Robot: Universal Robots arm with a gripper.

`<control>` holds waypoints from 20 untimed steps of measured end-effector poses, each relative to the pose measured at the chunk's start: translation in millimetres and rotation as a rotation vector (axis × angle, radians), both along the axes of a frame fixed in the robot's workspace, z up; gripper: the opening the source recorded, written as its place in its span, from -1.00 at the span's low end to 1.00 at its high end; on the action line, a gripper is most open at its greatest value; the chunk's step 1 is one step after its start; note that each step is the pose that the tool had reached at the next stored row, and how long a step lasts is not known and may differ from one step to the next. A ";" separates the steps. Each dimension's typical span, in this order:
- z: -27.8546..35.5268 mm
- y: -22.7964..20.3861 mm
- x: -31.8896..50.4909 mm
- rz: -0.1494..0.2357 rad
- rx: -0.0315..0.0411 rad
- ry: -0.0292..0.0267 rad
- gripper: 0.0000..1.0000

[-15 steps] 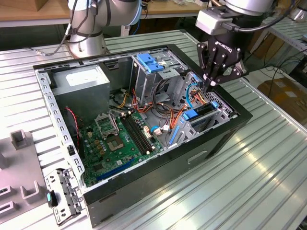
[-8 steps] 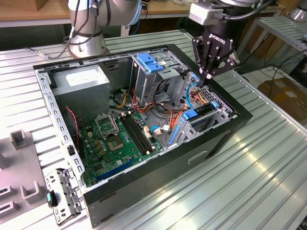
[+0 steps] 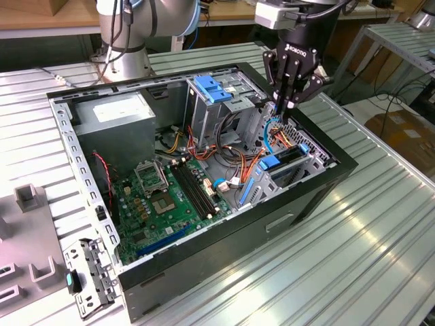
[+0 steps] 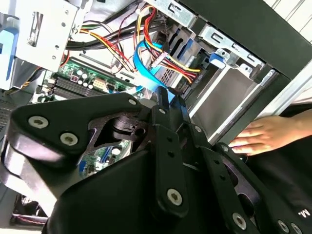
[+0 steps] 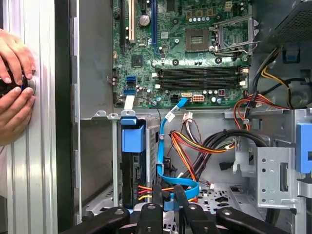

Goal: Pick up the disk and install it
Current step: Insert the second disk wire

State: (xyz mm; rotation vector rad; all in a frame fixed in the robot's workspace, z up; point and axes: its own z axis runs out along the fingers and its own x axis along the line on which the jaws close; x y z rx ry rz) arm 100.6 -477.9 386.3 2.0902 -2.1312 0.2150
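Note:
The disk [image 5: 132, 168] stands edge-on in the drive cage of the open computer case [image 3: 81, 170], with its blue carrier tab [image 5: 132, 138] at the top. In the exterior view the disk's blue rail [image 3: 271, 161] shows in the cage at the case's right end. My black gripper [image 3: 281, 109] hangs just above that cage, beside the disk and not touching it. In both wrist views the fingers [image 5: 157, 195] are slightly open over a flat blue data cable [image 5: 161, 156] that loops up from the motherboard.
A person's hands [image 5: 14, 92] rest on the table just outside the case wall; neither hand [image 4: 263, 136] is close to the cage. Red, yellow and orange power wires [image 5: 195, 146] crowd the bay. The case also holds the motherboard [image 3: 170, 197], a grey power supply [image 3: 115, 115] and a blue bracket [image 3: 212, 88].

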 end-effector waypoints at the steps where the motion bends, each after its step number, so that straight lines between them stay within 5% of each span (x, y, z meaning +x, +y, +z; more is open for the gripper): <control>1: -1.1 0.5 0.1 0.000 -0.0045 0.0000 -0.52; 5: -6.8 1.9 0.2 0.000 -0.0347 0.0000 -0.52; 20: -23.2 4.0 1.4 0.000 -0.1172 0.0000 -0.68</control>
